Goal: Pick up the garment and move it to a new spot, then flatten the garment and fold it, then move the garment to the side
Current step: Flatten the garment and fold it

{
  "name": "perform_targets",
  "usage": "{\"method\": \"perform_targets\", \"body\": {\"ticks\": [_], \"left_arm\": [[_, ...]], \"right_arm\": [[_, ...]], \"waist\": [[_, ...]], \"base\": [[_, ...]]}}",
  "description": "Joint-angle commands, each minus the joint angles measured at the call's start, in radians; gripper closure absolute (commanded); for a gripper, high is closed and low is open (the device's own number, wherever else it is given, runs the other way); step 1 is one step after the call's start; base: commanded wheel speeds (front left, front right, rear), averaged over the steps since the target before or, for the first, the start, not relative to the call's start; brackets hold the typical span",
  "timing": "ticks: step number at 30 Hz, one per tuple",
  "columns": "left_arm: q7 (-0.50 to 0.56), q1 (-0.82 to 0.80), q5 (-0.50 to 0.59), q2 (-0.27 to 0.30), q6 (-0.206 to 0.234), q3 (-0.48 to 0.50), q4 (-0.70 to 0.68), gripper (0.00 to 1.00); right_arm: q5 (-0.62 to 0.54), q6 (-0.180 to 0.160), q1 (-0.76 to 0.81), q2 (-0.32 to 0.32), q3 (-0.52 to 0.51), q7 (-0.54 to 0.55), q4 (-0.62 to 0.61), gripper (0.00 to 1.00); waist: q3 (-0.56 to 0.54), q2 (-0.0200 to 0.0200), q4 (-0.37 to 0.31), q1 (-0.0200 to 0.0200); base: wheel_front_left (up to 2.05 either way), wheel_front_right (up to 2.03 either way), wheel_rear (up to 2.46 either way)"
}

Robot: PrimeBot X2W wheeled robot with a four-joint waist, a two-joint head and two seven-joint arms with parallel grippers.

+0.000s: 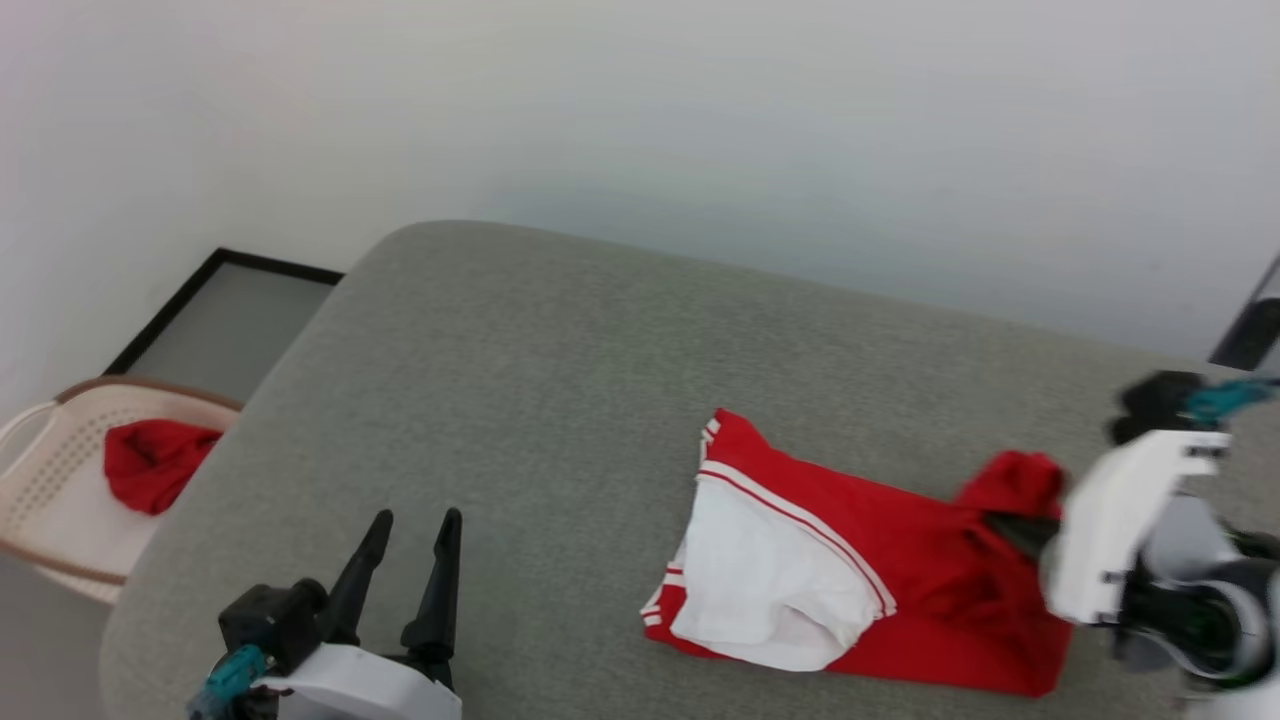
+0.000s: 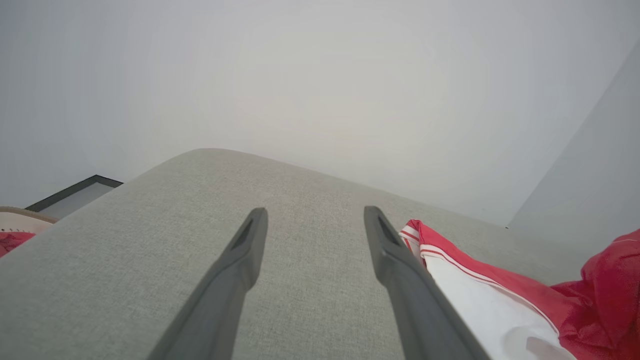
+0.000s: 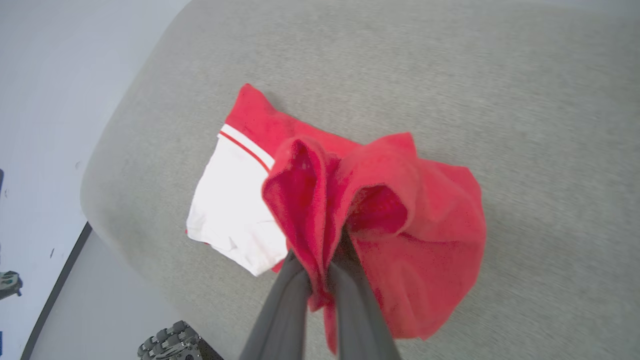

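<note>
We see the garment (image 1: 850, 590) on the right part of the grey fabric-covered surface (image 1: 520, 380), most of it lying flat. Its white sleeve panel with the red-white striped trim faces the middle of the surface, and the red body runs off toward the robot's right.

The right gripper (image 1: 1010, 525) is at the garment's right end. In the right wrist view its two dark fingers are pressed nearly together on a fold of the red cloth – a tight pinch, with cloth bunched on both sides of the fingers and spilling over them. That pinched fold stands up in a peak above the surface, while the white panel and the rest of the red body lie beyond the fingertips, down on the grey fabric.

The left gripper (image 1: 416, 518) is raised over the near left of the surface, well apart from the garment, with bare grey fabric between the two. Its fingers are spread wide and hold nothing. In the left wrist view the garment's striped edge shows just past the finger on that view's right.

Off the surface's left edge stands a cream perforated basket (image 1: 40, 470) with a plain red cloth bundle (image 1: 150, 462) inside – well away from both grippers. Beside it a black skirting strip runs along the foot of the pale wall.
</note>
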Motion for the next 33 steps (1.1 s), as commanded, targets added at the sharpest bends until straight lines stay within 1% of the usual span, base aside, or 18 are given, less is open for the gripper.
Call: {"method": "perform_targets", "body": {"ticks": [1,6,10,15,20,27,28,30,33], "left_arm": [[0.001,-0.010,0.010,0.001,-0.003,-0.001,-0.002,0.00],[0.001,-0.025,0.033,-0.004,-0.003,-0.011,-0.003,0.00],[0.001,-0.036,0.050,-0.015,-0.003,-0.007,0.007,0.00],[0.001,-0.041,0.075,-0.024,-0.003,0.009,0.023,0.00],[0.001,-0.021,0.110,-0.042,-0.003,0.045,0.010,0.00],[0.001,-0.004,0.122,-0.060,-0.003,0.060,0.004,0.00],[0.001,-0.004,0.122,-0.061,-0.003,0.059,0.005,0.00],[0.001,-0.004,0.118,-0.062,-0.003,0.059,0.006,0.00],[0.001,0.000,0.114,-0.061,-0.003,0.063,0.006,0.00]], "right_arm": [[-0.002,-0.001,-0.012,0.009,0.012,-0.007,0.002,1.00],[-0.016,-0.001,-0.054,0.054,0.095,-0.037,0.056,1.00],[-0.035,-0.001,-0.087,0.071,0.149,-0.074,0.114,1.00],[-0.050,-0.001,-0.124,0.091,0.186,-0.128,0.211,1.00],[-0.059,-0.001,-0.154,0.100,0.212,-0.191,0.308,1.00],[-0.066,-0.001,-0.199,0.104,0.253,-0.278,0.430,1.00],[-0.072,-0.001,-0.208,0.104,0.260,-0.292,0.445,0.72],[-0.082,-0.001,-0.222,0.105,0.282,-0.316,0.465,0.00],[-0.073,-0.001,-0.244,0.104,0.310,-0.338,0.478,0.00]], "waist": [[0.002,0.0000,0.024,0.0000],[0.014,0.0000,0.071,0.0000],[0.023,0.0000,0.107,0.0000],[0.032,0.0000,0.136,0.0000],[0.035,0.0000,0.154,0.0000],[0.041,0.0000,0.173,0.0000],[0.042,0.0000,0.174,0.0000],[0.043,0.0000,0.175,0.0000],[0.041,0.0000,0.168,0.0000]], "base": [[0.00,0.00,0.00],[0.00,0.00,0.00],[0.00,0.00,0.00],[0.00,0.00,0.00],[0.00,0.00,0.00],[0.00,0.00,0.00],[0.00,0.00,0.00],[0.00,0.00,0.00],[0.00,0.00,0.00]]}}
